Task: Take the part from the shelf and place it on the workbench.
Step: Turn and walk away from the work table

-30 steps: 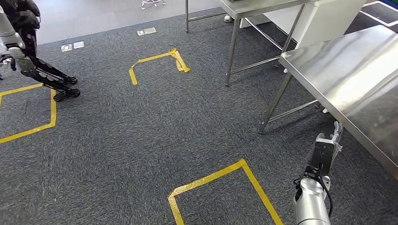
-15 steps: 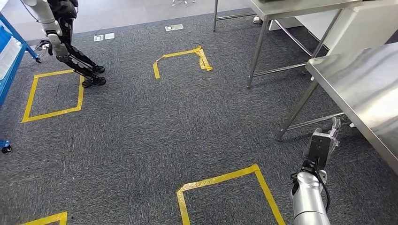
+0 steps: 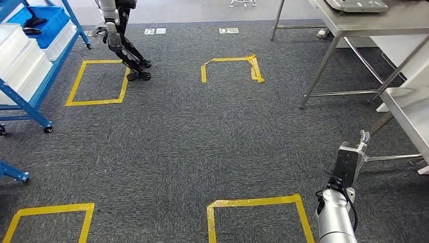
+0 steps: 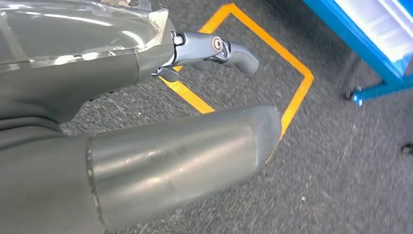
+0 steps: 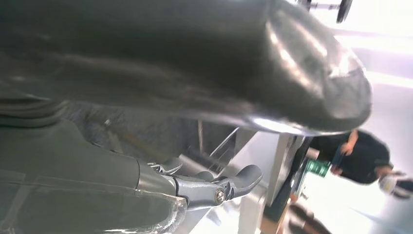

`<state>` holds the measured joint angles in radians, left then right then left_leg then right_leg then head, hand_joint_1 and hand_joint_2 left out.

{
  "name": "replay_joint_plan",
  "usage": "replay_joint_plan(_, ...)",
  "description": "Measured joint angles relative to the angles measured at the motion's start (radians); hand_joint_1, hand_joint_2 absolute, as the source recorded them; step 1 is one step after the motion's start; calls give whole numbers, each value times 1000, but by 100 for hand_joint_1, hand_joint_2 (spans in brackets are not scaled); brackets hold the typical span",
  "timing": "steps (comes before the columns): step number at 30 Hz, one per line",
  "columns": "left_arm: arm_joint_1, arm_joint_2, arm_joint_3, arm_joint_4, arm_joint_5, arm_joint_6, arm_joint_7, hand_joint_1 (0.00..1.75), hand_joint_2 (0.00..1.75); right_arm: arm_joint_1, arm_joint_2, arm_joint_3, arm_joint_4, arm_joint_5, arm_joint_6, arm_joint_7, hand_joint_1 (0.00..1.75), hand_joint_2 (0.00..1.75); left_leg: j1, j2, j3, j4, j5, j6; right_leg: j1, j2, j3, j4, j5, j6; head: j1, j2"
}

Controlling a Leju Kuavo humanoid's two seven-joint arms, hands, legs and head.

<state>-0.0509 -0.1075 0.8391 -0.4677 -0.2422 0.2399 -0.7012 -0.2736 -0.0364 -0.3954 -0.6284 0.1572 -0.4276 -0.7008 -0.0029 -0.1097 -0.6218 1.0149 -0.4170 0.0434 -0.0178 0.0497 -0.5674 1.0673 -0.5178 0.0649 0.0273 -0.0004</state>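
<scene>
**Head view: right arm hanging over the carpet, shelf off to the left**

Head view looks down on dark grey carpet point(image 3: 167, 147) with yellow tape squares point(image 3: 98, 81) marked on it. The right hand point(image 3: 354, 154) hangs low at the end of its silver arm, over the carpet near the leg of a steel workbench point(image 3: 410, 109) at the right edge. In the right wrist view the same hand holds nothing, thumb and a darker finger point(image 5: 234, 183) standing apart with open space between them.

The left hand point(image 4: 146, 97) shows up in the left wrist view, over a yellow tape outline, with nothing in it; thumb and one finger point(image 4: 219, 48) are spread apart.

The blue shelf point(image 3: 35, 76) sits at far left with white bins point(image 3: 23, 63) and a blue bin point(image 3: 43, 20) on it. Something dark lies in the blue bin, but it's too small to say whether it's the part.

Another robot point(image 3: 121, 35) stands near the shelf by a tape square. A second steel table point(image 3: 364, 20) is at top right. A person in dark clothes point(image 5: 363, 156) shows blurred in the right wrist view.
</scene>
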Motion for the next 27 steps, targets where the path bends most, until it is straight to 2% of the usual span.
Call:
replay_joint_plan(1,0,0,0,0,0,0,0,0,0,0,-1,0,0,0,0,0,0,0,-1,-12,-3,1,2,-5,-1,13,18,-39,14,-3,0,0)
replay_joint_plan(2,2,0,0,0,0,0,0,0,0,0,-1,0,0,0,0,0,0,0,-1,-22,-7,1,5,-11,0,19,26,-55,19,-9,-1,0)
replay_joint_plan(4,7,0,0,0,0,0,0,0,0,-2,1,0,0,0,0,0,0,0,1,-36,-14,-1,10,-23,0,-4,27,-57,25,-23,-1,0)
replay_joint_plan(5,9,0,0,0,0,0,0,0,0,-4,3,0,0,0,0,0,0,0,0,-23,-19,6,5,-28,-3,-14,28,-60,29,-30,-2,0)
replay_joint_plan(6,8,1,0,0,0,0,0,0,0,-5,4,0,0,0,0,0,0,0,-1,4,-31,30,-12,-32,-6,-26,29,-63,31,-39,-3,0)
replay_joint_plan(8,5,1,0,0,1,-3,0,0,0,-3,4,-1,0,1,0,0,0,0,-1,70,-80,137,-75,-42,-5,-52,30,-66,32,-50,-5,0)
replay_joint_plan(9,3,1,0,0,3,-8,0,0,0,-2,4,-1,0,1,-1,0,0,0,2,89,-113,207,-106,-46,-3,-67,30,-65,31,-53,-6,0)
replay_joint_plan(10,3,0,0,0,7,-14,0,0,0,1,5,-1,0,1,-2,0,0,0,5,98,-138,261,-126,-50,-2,-81,29,-65,30,-53,-6,0)
replay_joint_plan(11,3,-1,0,0,14,-24,0,0,0,2,5,-2,0,1,-2,0,0,0,9,103,-147,283,-127,-53,-1,-96,29,-65,29,-54,-6,0)
replay_joint_plan(12,3,-1,0,0,24,-37,0,0,0,5,6,-2,0,1,-2,0,0,0,12,108,-135,263,-110,-55,-1,-109,30,-65,28,-54,-6,0)
replay_joint_plan(13,3,0,1,0,35,-50,0,0,0,7,8,-2,-1,1,-1,0,0,0,14,118,-103,207,-80,-56,-1,-122,32,-65,27,-54,-6,0)
replay_joint_plan(15,0,0,2,0,59,-76,0,0,0,16,10,-2,-10,-2,6,0,0,0,12,165,-27,70,-32,-53,4,-145,36,-64,21,-47,-6,0)
replay_joint_plan(16,-2,-1,2,0,70,-86,0,0,0,21,10,-2,-17,-3,11,0,0,0,9,180,-4,28,-22,-48,8,-155,39,-64,18,-42,-4,0)
replay_joint_plan(17,-2,-2,2,-1,78,-93,0,0,0,28,10,-2,-25,-6,16,0,0,0,5,187,5,11,-21,-43,12,-166,41,-64,15,-36,-3,0)
replay_joint_plan(19,4,-3,5,-10,91,-112,0,0,0,45,12,-2,-50,-14,30,0,0,0,1,161,5,6,-21,-30,15,-185,48,-66,10,-27,0,0)
replay_joint_plan(20,11,-6,6,-23,96,-129,0,0,0,56,15,-2,-69,-18,44,0,0,0,1,149,7,2,-19,-23,13,-174,47,-61,4,-23,0,0)
replay_joint_plan(21,17,-10,5,-48,99,-148,0,0,0,72,20,-2,-95,-18,69,-1,0,0,3,137,9,-2,-16,-15,11,-149,40,-41,-9,-22,0,0)
replay_joint_plan(22,23,-16,1,-82,100,-165,-1,0,0,92,26,-1,-123,-17,99,-1,0,0,6,124,12,-5,-13,-8,9,-116,21,3,-32,-24,1,0)
replay_joint_plan(23,27,-24,-8,-119,97,-175,-1,0,0,113,33,0,-147,-15,128,-1,0,0,7,110,12,-6,-12,-3,7,-82,-10,67,-61,-29,3,0)
replay_joint_plan(24,28,-31,-18,-155,94,-177,-1,0,0,135,42,1,-168,-13,151,-1,0,0,7,94,11,-6,-11,1,6,-64,-46,141,-89,-33,5,0)
replay_joint_plan(25,29,-38,-26,-182,90,-177,-1,0,0,153,50,3,-184,-12,162,0,0,0,7,77,10,-6,-11,2,5,-56,-79,203,-109,-34,6,0)
replay_joint_plan(26,30,-44,-33,-203,88,-176,-1,0,0,167,59,5,-197,-12,166,0,0,0,6,61,10,-6,-10,2,5,-54,-97,233,-113,-30,7,0)
replay_joint_plan(27,32,-48,-38,-220,86,-174,-1,0,0,177,66,7,-209,-11,167,0,0,0,6,45,11,-5,-10,2,5,-52,-97,223,-100,-23,6,0)
